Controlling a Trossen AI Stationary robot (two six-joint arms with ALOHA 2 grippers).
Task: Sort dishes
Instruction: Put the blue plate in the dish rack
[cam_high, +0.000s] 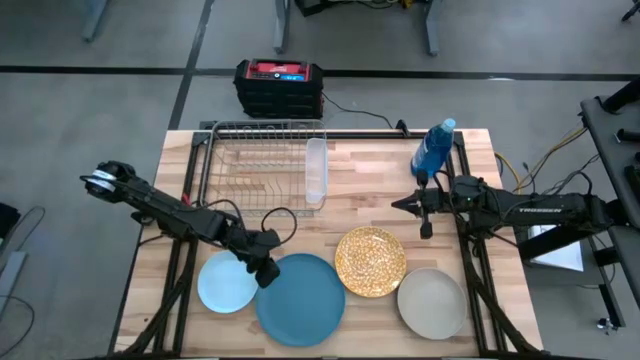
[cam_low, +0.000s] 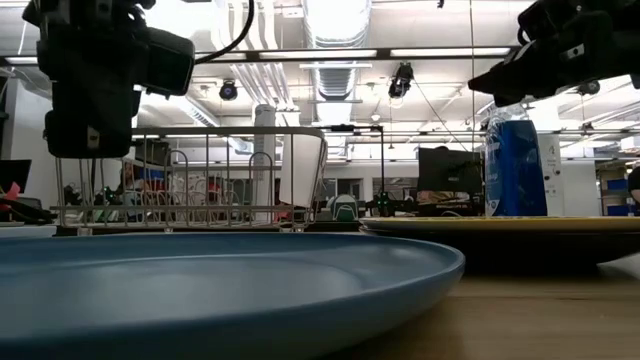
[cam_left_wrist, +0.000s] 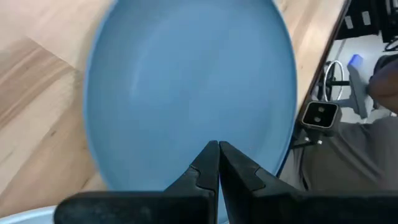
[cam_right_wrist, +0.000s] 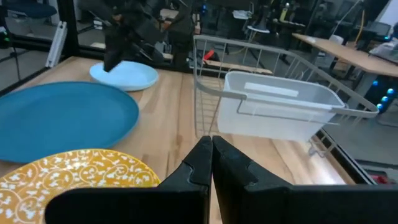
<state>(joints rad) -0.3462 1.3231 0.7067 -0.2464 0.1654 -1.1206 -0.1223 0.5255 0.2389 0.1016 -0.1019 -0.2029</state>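
Four plates lie flat on the wooden table (cam_high: 330, 225). They are a small pale blue plate (cam_high: 226, 283), a large mid-blue plate (cam_high: 302, 300), a gold speckled plate (cam_high: 370, 262) and a beige-grey plate (cam_high: 432, 303). The dark teal-green plate is out of view. My left gripper (cam_high: 266, 272) is shut and empty. It stands over the mid-blue plate's (cam_left_wrist: 186, 81) left rim, beside the pale blue plate. My right gripper (cam_high: 396, 204) is shut and empty. It hangs in the air just beyond the gold plate's (cam_right_wrist: 68, 180) far edge, pointing toward the table's left.
A wire dish rack (cam_high: 255, 165) stands at the far left of the table, with a whitish plastic bin (cam_high: 316, 172) at its right side. A blue bottle (cam_high: 434, 150) stands at the far right. A red-and-black box (cam_high: 279, 87) sits on the floor beyond the table.
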